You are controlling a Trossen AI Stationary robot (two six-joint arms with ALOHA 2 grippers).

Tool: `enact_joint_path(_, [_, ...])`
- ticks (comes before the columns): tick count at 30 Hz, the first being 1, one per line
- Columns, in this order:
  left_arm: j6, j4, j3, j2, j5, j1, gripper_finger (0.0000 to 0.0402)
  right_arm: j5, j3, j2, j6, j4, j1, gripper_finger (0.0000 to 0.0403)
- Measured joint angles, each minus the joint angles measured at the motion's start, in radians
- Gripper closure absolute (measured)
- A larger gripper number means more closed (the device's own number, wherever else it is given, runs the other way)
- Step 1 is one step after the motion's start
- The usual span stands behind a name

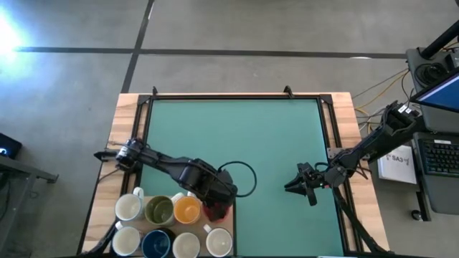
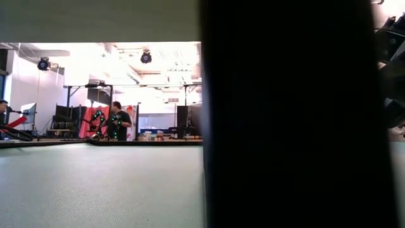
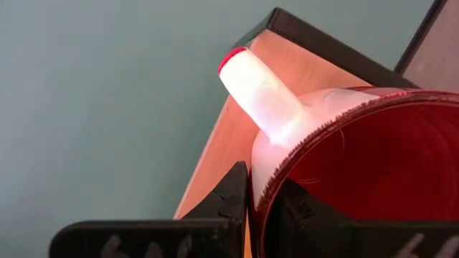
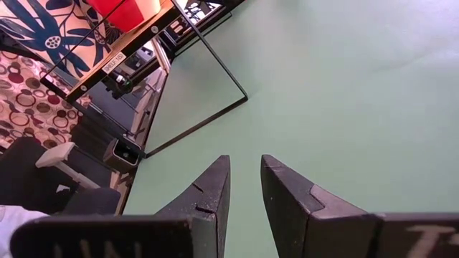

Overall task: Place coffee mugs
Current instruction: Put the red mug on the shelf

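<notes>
Several coffee mugs stand in two rows at the table's near left: white [image 1: 129, 208], olive-green [image 1: 159, 210] and orange [image 1: 187, 210] in the far row, white [image 1: 127, 240], dark blue [image 1: 155, 244] and two more white ones [image 1: 186, 245] in the near row. A red mug [image 1: 219, 210] is at the far row's right end, under my left gripper [image 1: 213, 202], which is shut on it. My right gripper [image 1: 292, 185] stays open over the green mat at the right, with nothing between its fingers [image 4: 208, 186]. My left gripper holds the red mug by its rim [image 3: 259, 188], close to the handle [image 3: 262, 89]. One finger [image 3: 297, 211] is inside the mug and the other [image 3: 231, 195] outside. The fingers come from above, pointing down. The mug is upright; whether its base rests on anything I cannot tell.
A black frame [image 1: 237, 96] borders the green mat [image 1: 237, 136], with wooden table edges [image 1: 125, 115] outside it. A black cable loop [image 1: 244, 175] lies beside the left wrist. A dark shape [image 2: 285, 114] fills the middle of the low view. People stand far off in the room [image 2: 117, 120].
</notes>
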Motion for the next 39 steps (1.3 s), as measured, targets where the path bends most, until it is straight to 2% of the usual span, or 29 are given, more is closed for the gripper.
enact_joint_path(14, [-0.004,0.0,-0.001,0.0,-0.045,-0.029,0.0392,0.0,0.0,0.0,0.0,0.0,0.0,0.0335])
enact_joint_path(39, [0.0,0.04,0.002,0.007,-0.044,-0.031,0.0383,0.0,0.0,0.0,0.0,0.0,0.0,0.0335])
